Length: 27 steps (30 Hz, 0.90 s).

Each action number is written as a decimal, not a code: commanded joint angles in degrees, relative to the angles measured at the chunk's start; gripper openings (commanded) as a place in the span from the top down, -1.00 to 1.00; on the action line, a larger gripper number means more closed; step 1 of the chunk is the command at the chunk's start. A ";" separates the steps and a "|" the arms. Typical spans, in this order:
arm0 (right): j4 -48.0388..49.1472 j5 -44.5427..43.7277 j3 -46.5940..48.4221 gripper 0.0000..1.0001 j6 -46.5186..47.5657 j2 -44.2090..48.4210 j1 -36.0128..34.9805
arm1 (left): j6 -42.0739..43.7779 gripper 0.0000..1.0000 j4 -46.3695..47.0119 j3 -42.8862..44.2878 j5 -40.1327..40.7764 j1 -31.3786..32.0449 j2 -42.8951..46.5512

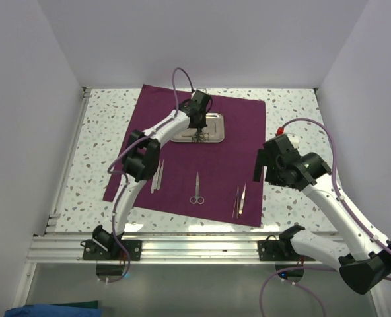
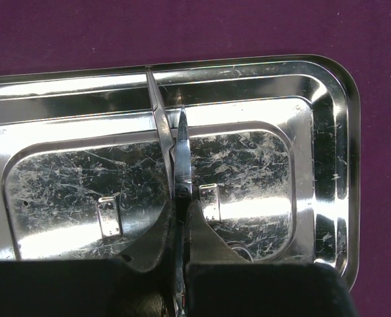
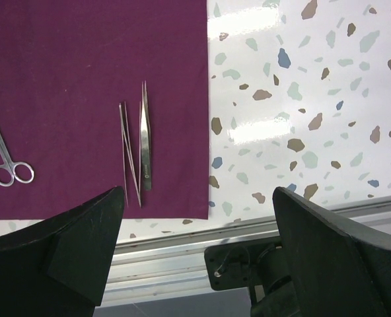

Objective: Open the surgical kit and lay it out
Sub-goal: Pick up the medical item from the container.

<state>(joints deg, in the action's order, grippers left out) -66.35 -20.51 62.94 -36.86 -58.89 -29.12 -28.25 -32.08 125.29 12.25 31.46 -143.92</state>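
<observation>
The dark purple cloth wrap (image 1: 209, 158) lies spread flat on the table. The steel tray (image 1: 216, 129) sits on its far middle. My left gripper (image 1: 198, 134) is over the tray, shut on a pair of scissors (image 2: 181, 155) whose blades point across the tray (image 2: 261, 119). Laid on the cloth are tweezers (image 1: 157, 175) at the left, scissors (image 1: 196, 190) in the middle and tweezers (image 1: 240, 200) at the right. My right gripper (image 1: 268, 173) hangs open and empty above the cloth's right edge; its view shows the right tweezers (image 3: 142, 142) and the middle scissors (image 3: 4, 155).
The speckled tabletop (image 1: 294, 191) surrounds the cloth. An aluminium rail (image 1: 202, 247) runs along the near edge, with the arm bases bolted to it. White walls close in the back and sides.
</observation>
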 commanded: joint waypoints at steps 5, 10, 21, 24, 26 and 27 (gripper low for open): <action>1.39 -0.76 1.31 -0.97 0.82 -0.17 0.30 | 2.15 1.00 -2.12 3.72 -0.65 -1.40 1.88; 1.75 -0.32 1.31 -0.97 1.35 -0.17 0.30 | 2.23 1.00 -0.89 6.80 -0.91 -1.67 4.96; 4.64 1.27 0.61 -0.97 3.11 -1.49 0.38 | 1.01 1.00 -0.10 -13.08 -0.12 -1.41 22.34; 5.70 1.79 0.61 -0.97 3.99 -2.27 0.47 | -1.01 1.00 2.01 -24.53 -0.56 -0.18 30.96; 6.23 2.32 0.78 -0.97 4.60 -2.72 0.38 | -2.68 1.00 4.56 -35.79 -0.39 2.09 37.35; 6.66 2.84 0.87 -0.97 4.95 -3.41 0.38 | -3.38 1.00 5.87 -39.13 -0.12 3.07 39.13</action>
<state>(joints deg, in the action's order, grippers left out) -62.50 -19.11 62.94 -33.69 -61.30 -29.06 -28.99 -29.87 94.13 12.14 31.18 -110.48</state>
